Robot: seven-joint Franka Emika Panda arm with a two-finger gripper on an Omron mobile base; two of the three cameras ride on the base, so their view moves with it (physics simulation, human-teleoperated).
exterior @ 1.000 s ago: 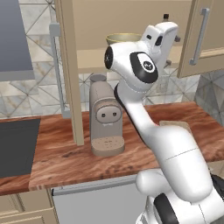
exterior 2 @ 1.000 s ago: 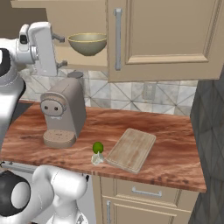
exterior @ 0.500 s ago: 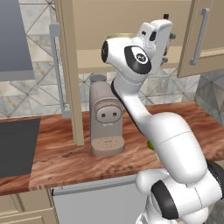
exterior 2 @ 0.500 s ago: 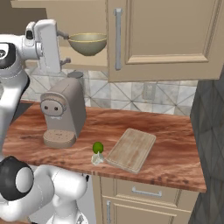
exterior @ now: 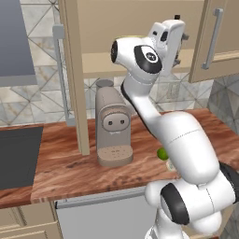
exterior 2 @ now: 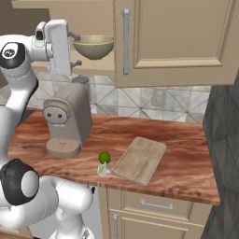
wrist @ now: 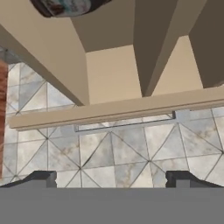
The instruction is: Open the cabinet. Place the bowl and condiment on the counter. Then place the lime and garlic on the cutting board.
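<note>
The bowl (exterior 2: 94, 46) is sitting on the open cabinet (exterior 2: 175, 42) shelf, upper left of the right base view. The pincer (exterior 2: 73, 49), jaws spread wide and empty, is hovering just beside it. Fetching the bowl looks underway; next it needs closing on the rim.

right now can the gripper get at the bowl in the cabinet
Probably yes. The cabinet stands open on that side, the gripper is open, level with the shelf, right beside the bowl, and nothing sits between them. It is not yet around the rim.
</note>
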